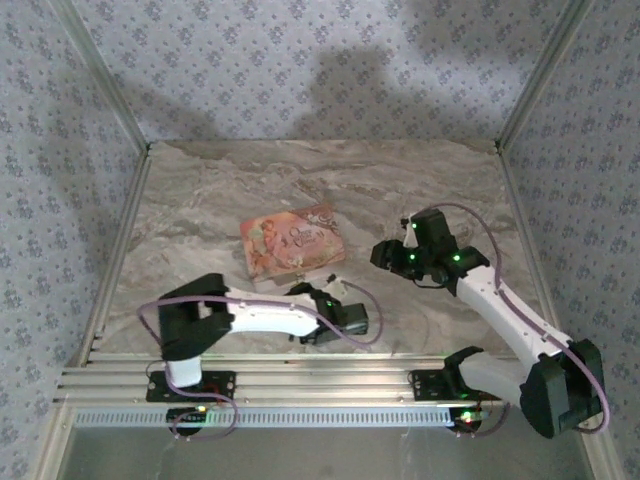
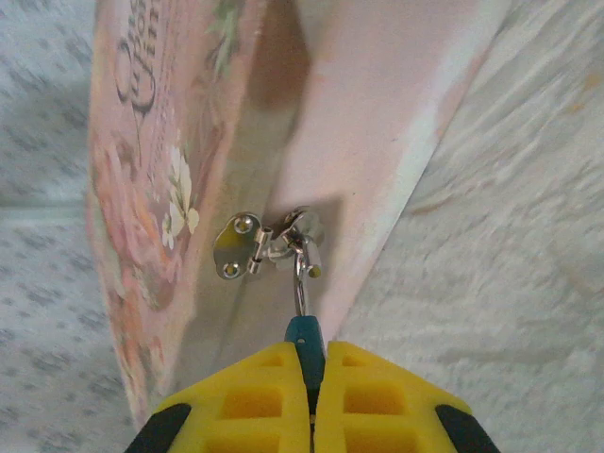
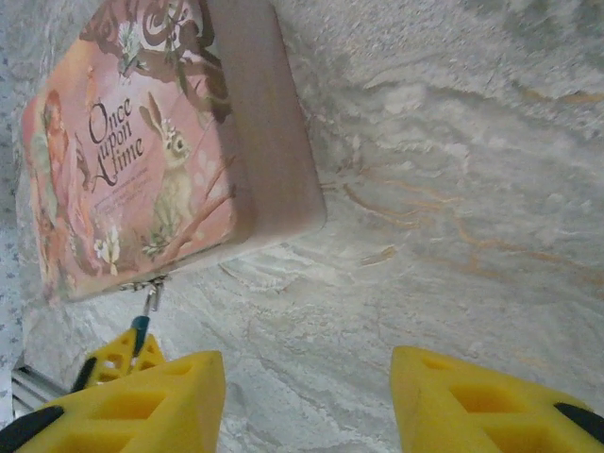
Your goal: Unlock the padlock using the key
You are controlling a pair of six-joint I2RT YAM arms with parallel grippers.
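On the marbled table (image 1: 200, 190), the left gripper (image 2: 311, 354) pinches the blue padlock (image 2: 304, 332), whose shackle runs ahead of the jaws through the pink box's (image 3: 160, 142) hasp (image 2: 238, 247). The right gripper (image 3: 307, 373) gapes empty, and the padlock is already unlocked.

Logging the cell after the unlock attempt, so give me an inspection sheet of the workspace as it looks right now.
Surface: marbled tabletop, flat.
Job's things: blue padlock hooked to the metal hasp on the pink box, which lies flat.
Clutter: nothing seen.
Grippers: left gripper shut on the padlock's body; right gripper open, holding nothing, over the table beside the box.
Cables: purple cables loop along both arms.
Surroundings: patterned walls; aluminium rails at the near edge.
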